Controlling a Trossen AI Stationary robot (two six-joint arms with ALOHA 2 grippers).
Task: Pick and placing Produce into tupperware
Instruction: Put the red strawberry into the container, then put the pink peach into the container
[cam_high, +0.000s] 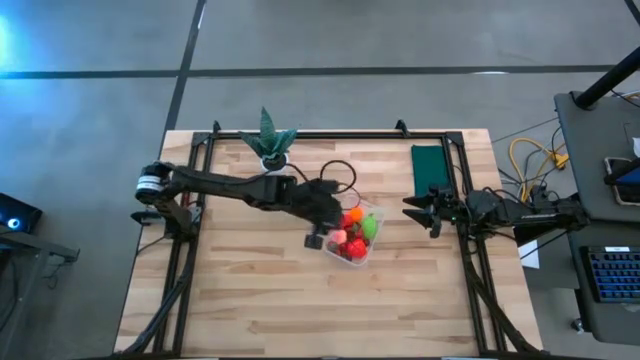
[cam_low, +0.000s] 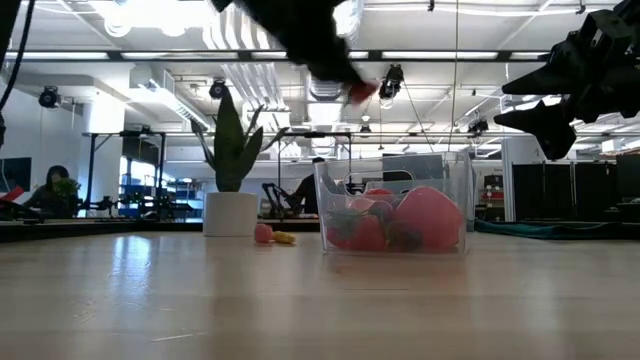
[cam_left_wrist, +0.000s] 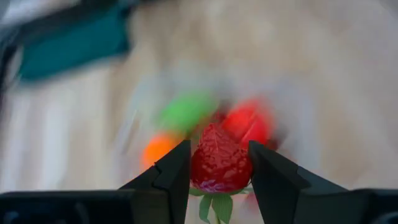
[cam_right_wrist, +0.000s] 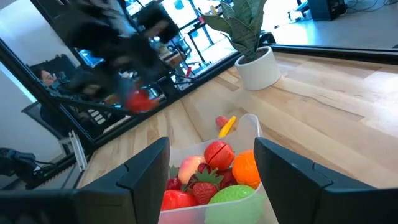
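The left gripper is closed on a red strawberry, pinched between its 2 dark fingers with the green leaves hanging below; in the high view this gripper sits over the near-left edge of the tupperware, but the held fruit is not visible from above; in the low view the arm is blurred and cut off at the picture's top, with only a red spot above the tub to mark the strawberry. The tupperware stands near the middle of the table, holding red, orange, pink and green produce; individual pieces are hard to separate from above; the right wrist view shows them more clearly, piled in the tub. 2 small pieces, 1 pink and 1 yellow, lie on the table beside the potted plant, outside the tub. The right gripper waits in the air beside the tub's right side, jaws parted and holding nothing. A dark green cloth lies at the far right of the table; background detail in the left wrist view is too blurred to identify.
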